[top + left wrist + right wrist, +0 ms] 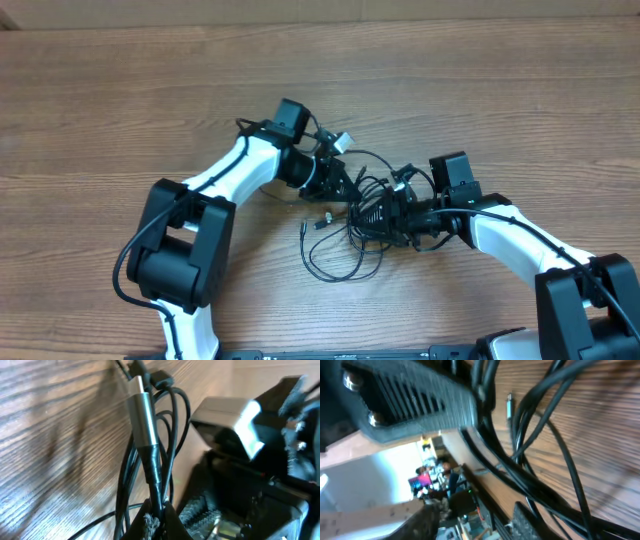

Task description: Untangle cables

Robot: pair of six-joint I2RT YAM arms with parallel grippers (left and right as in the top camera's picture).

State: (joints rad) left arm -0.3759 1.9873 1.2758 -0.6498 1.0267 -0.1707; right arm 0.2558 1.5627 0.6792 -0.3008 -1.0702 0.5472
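Note:
The cables point(335, 262) are thin black cords lying tangled on the wooden table between the two arms. My left gripper point(348, 188) reaches into the tangle from the left. In the left wrist view it point(159, 516) is shut on a black cable just below a silver plug point(142, 420), with other strands running beside it. My right gripper point(378, 212) comes in from the right, close against the left one. In the right wrist view it point(476, 510) stands open. Several cables point(535, 435) cross above its right finger point(525, 520), and none lies between the fingers.
Loose loops of cable point(320, 240) spread toward the table's front, with a small plug end point(322, 218). A pale part of the gripper sticks out behind the left wrist. The two grippers nearly touch. The wooden table point(120, 100) stretches all around.

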